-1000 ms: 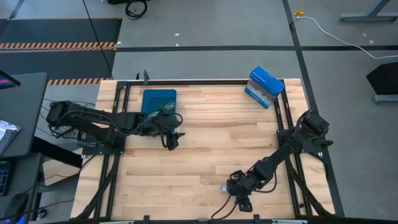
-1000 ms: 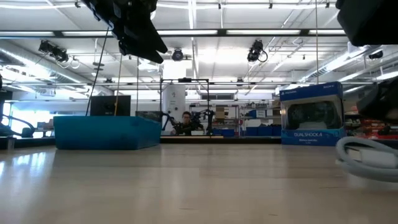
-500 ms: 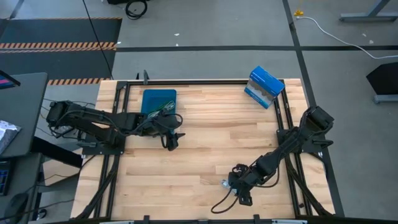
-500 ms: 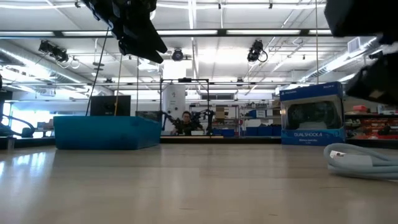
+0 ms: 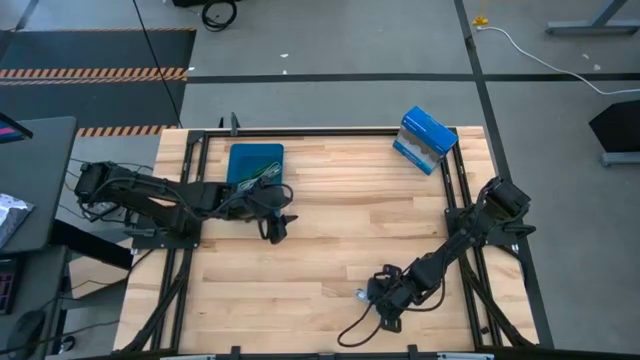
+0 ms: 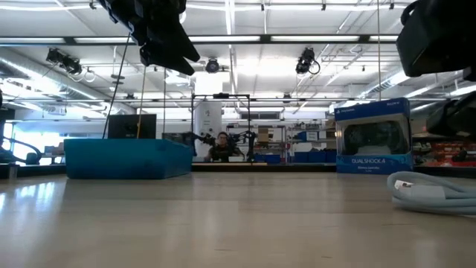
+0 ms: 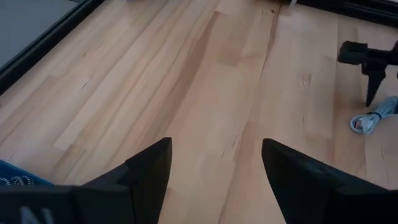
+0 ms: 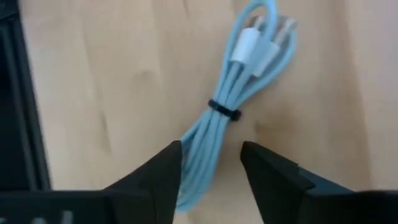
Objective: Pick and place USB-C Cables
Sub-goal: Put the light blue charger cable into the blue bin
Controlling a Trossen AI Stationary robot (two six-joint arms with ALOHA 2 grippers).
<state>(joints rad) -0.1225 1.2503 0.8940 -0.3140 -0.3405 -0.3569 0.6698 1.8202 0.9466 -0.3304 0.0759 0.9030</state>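
Right hand (image 8: 208, 171) low over the near part of the desk (image 5: 340, 240), fingers parted and straddling one end of the pale blue cable bundle (image 8: 239, 115); bundle flat on the wood, passing between the two fingers (image 8: 158, 177) with a dark tie round its middle and its white plugs at the far end, away from the hand. No sign of a lift: seen level with the desk, the bundle lies on the surface. Gap between the fingers only a little wider than the bundle, so probably a closing grasp in progress, lined up along the cable's length to catch all the loops at once. Risk, by judgement: a pinch this near the end could let the loops fan out or the plug end droop. Left hand (image 7: 214, 168) waiting well apart from the right one, raised above the desk just beside the blue tray (image 5: 255, 160), fingers spread wide and holding nothing, likely parked there to keep clear. Blue-and-white box (image 5: 425, 140) at the far corner on the right arm's side, well away from both hands. Tray as likely destination; a coiled pale cable already lies in it.
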